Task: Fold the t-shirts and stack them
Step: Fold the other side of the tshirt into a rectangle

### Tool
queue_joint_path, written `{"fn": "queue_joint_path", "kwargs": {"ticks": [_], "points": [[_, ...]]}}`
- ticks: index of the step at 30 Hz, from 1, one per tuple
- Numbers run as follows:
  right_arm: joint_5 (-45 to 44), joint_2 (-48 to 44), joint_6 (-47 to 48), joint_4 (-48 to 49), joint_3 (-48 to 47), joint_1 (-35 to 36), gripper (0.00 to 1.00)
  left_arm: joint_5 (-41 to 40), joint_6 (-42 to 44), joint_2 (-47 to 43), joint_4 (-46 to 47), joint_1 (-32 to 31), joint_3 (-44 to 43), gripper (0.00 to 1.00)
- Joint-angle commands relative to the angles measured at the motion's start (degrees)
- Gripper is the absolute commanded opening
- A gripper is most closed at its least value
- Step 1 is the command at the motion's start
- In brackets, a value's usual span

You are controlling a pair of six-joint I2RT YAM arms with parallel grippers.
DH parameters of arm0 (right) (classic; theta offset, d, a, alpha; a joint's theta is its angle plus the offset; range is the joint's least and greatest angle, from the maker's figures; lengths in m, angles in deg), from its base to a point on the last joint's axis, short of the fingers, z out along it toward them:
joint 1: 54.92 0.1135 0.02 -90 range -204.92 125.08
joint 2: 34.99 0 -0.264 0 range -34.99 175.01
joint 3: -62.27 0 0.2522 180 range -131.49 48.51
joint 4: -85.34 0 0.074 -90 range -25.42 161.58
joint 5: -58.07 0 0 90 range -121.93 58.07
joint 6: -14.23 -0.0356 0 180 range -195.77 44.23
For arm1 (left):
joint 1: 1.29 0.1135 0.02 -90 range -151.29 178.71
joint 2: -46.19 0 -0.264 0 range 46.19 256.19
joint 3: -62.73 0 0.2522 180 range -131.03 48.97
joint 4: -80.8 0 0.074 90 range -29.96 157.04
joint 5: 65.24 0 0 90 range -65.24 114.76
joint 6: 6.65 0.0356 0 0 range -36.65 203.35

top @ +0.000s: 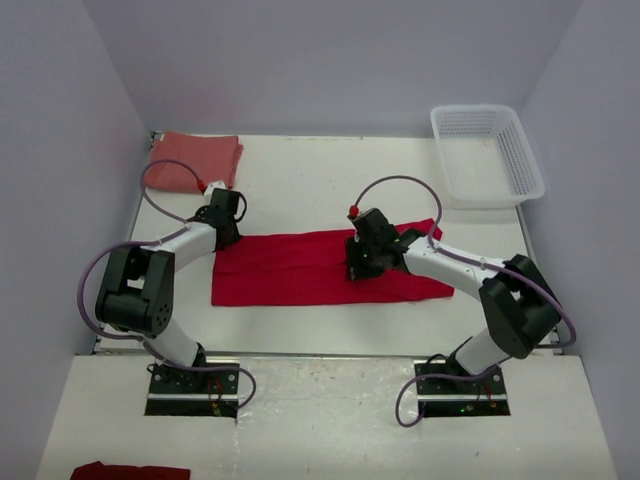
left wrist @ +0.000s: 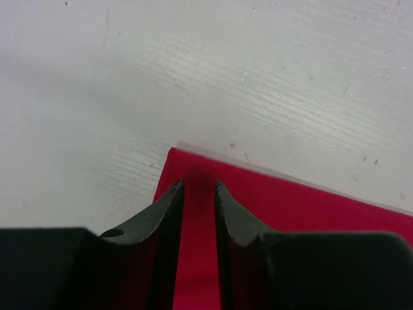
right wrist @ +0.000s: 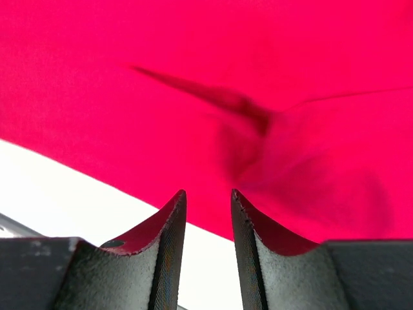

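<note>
The bright red t-shirt lies folded into a long flat strip across the middle of the table. The paler salmon t-shirt sits folded at the back left corner. My left gripper is at the strip's far left corner. In the left wrist view its jaws stand a little apart over that corner of red cloth, holding nothing. My right gripper hovers over the strip's right half. In the right wrist view it is open above the wrinkled shirt's edge, with bare table between its fingers.
A white lattice basket stands at the back right corner. White table surrounds the strip, bounded by walls at the back and sides. A bit of red cloth shows on the lower surface by the left arm's base.
</note>
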Motion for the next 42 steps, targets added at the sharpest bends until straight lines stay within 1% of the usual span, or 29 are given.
{"fn": "queue_joint_path", "kwargs": {"ticks": [1, 4, 6, 8, 17, 18, 19, 20, 22, 23, 24, 25, 28, 35, 42], "points": [[2.3, 3.6, 1.0, 0.6, -2.4, 2.8, 0.36, -2.9, -0.6, -2.5, 0.4, 0.7, -0.2, 0.27], [3.1, 7.1, 0.9, 0.7, -4.0, 4.9, 0.36, -3.3, -0.6, -2.5, -0.2, 0.8, -0.2, 0.28], [3.4, 8.4, 0.3, 0.8, -4.5, 6.1, 0.33, -3.2, -0.4, -2.6, -0.1, 0.8, -0.3, 0.28], [3.7, 9.7, 0.0, 1.2, -4.6, 6.9, 0.29, -2.9, -0.3, -2.0, 0.0, 0.8, -0.4, 0.28], [3.0, 10.7, -0.6, 1.0, -4.9, 8.4, 0.29, -1.1, 0.0, 1.8, 1.6, 1.9, -1.2, 0.27], [3.1, 10.8, -0.6, 1.1, -4.7, 8.5, 0.29, -1.1, 0.0, 2.5, 1.8, 2.1, -1.2, 0.24], [3.2, 10.9, -1.0, 1.0, -4.6, 8.5, 0.28, -1.0, 0.1, 2.8, 1.9, 2.3, -1.2, 0.22], [3.1, 11.1, -1.7, 1.0, -4.2, 8.5, 0.24, -0.4, 0.0, 3.2, 2.3, 2.5, -1.2, 0.2], [3.0, 11.6, -2.3, 1.4, -3.9, 8.8, 0.2, 0.4, 0.0, 4.0, 2.7, 3.3, -1.1, 0.13], [3.0, 11.9, -2.9, 1.4, -3.5, 8.8, 0.15, 0.9, 0.0, 4.4, 3.0, 3.6, -1.2, 0.11], [3.1, 12.5, -3.2, 1.4, -3.4, 8.9, 0.13, 1.1, -0.1, 4.9, 3.1, 4.1, -1.5, 0.08], [3.1, 12.7, -3.8, 1.4, -3.1, 9.0, 0.1, 1.5, -0.1, 5.3, 3.3, 4.4, -1.7, 0.07], [3.3, 13.2, -4.9, 2.2, -1.7, 9.2, 0.08, 1.6, -0.1, 6.1, 3.2, 5.4, -2.4, 0.06], [2.1, 12.6, -7.7, 3.6, 1.5, 9.2, 0.08, 2.4, -0.7, 6.5, 3.1, 7.8, -2.6, 0.06], [0.8, 11.9, -8.5, 2.2, 1.4, 9.2, 0.09, 2.3, -2.7, 4.9, 3.1, 8.1, 0.8, 0.03]]}}
